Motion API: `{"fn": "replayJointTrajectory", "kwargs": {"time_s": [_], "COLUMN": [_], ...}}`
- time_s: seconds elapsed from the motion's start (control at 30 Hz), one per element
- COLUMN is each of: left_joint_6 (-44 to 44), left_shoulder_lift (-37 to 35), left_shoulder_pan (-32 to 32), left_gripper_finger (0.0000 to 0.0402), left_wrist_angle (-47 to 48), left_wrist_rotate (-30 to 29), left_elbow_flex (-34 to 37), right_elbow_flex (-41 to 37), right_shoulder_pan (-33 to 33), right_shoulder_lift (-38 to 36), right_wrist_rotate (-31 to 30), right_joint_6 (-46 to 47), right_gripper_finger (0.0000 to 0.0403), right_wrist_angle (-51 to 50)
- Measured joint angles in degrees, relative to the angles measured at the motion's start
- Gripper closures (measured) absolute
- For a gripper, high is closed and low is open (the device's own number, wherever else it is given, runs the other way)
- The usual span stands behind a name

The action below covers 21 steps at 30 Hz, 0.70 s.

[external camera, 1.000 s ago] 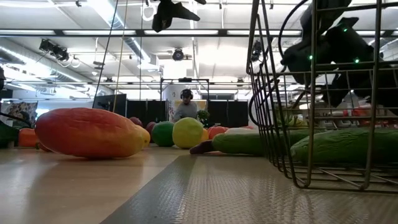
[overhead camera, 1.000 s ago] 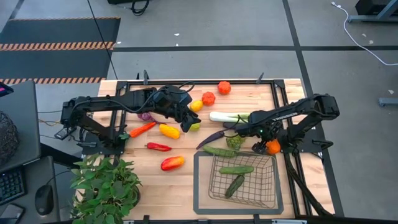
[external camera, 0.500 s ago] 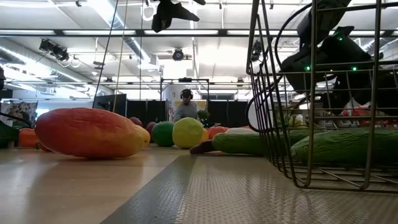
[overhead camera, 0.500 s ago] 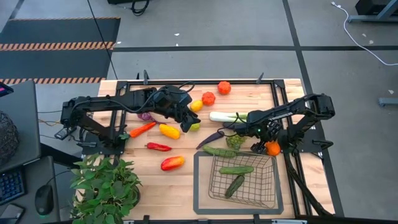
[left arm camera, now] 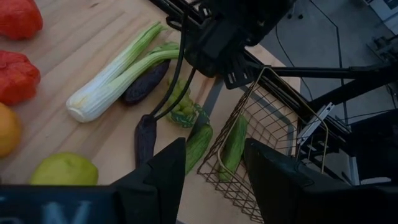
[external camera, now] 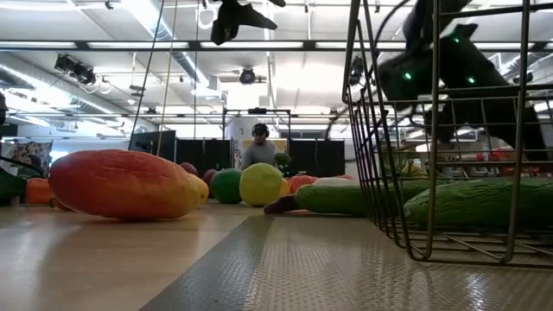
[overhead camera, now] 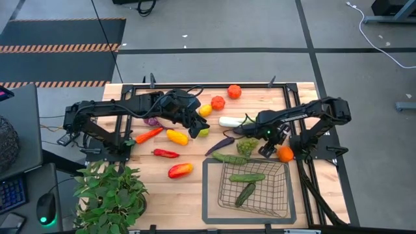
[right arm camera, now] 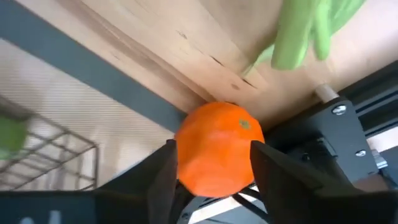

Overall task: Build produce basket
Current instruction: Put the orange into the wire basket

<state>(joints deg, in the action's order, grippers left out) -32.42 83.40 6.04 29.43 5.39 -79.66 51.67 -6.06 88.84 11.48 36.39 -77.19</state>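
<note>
The purple grapes (overhead camera: 152, 121) are mostly hidden under the left arm in the high view, and the potted plant (overhead camera: 110, 192) covers the near left corner of the bench (overhead camera: 195, 188). In the low view the basket (external camera: 380, 130) is cut off at the right edge, so only its wire wall and one cucumber (external camera: 475, 203) inside show. The right arm behind the wires is a dark blur. A person (external camera: 257, 147) stands far back in the room, too small to make out.

From above, the basket (overhead camera: 209, 195) sits at the near right of the bench with two cucumbers (overhead camera: 247, 177) in it. A third cucumber (overhead camera: 229, 157) lies just outside its far rim, beside the eggplant (overhead camera: 220, 144) and the leek (overhead camera: 233, 121).

The right end effector (overhead camera: 272, 148) is low by the orange at the bench's right rail. Only the right wrist view shows the orange (right arm camera: 214, 155) framed close in front of it — whether it is clenched on it or merely beside it, I cannot tell.

The left end effector (overhead camera: 193, 128) hangs mid-bench next to the lime (overhead camera: 203, 132). Its wrist view shows the fingers (left arm camera: 155, 183) parted with nothing between them — released. That view also takes in the leek (left arm camera: 115, 71) and the basket (left arm camera: 273, 124) beyond.
</note>
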Motion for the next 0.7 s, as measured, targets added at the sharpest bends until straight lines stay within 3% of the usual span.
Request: {"fn": "replayJointTrajectory", "kwargs": {"time_s": [0.13, 0.27, 0.7], "left_joint_6": [0.0, -0.62, -0.94], "left_shoulder_lift": [0.0, 0.0, 0.0], "left_shoulder_pan": [0.0, 0.0, -0.02], "left_gripper_finger": [0.023, 0.023, 0.023], "left_wrist_angle": [-0.03, -0.04, 0.0], "left_wrist_rotate": [-0.01, -0.01, -0.02], "left_elbow_flex": [0.0, 0.0, 0.0], "right_elbow_flex": [2.56, 1.44, -4.28], "right_shoulder_pan": [-0.83, -1.64, -1.76], "right_shoulder_lift": [-0.4, -0.4, -0.4], "right_wrist_rotate": [0.28, 1.16, 4.99], "right_joint_6": [-0.16, -2.36, -2.81], "right_gripper_finger": [0.0216, 0.0202, 0.0037], "right_wrist_angle": [-0.77, -2.46, -4.47]}}
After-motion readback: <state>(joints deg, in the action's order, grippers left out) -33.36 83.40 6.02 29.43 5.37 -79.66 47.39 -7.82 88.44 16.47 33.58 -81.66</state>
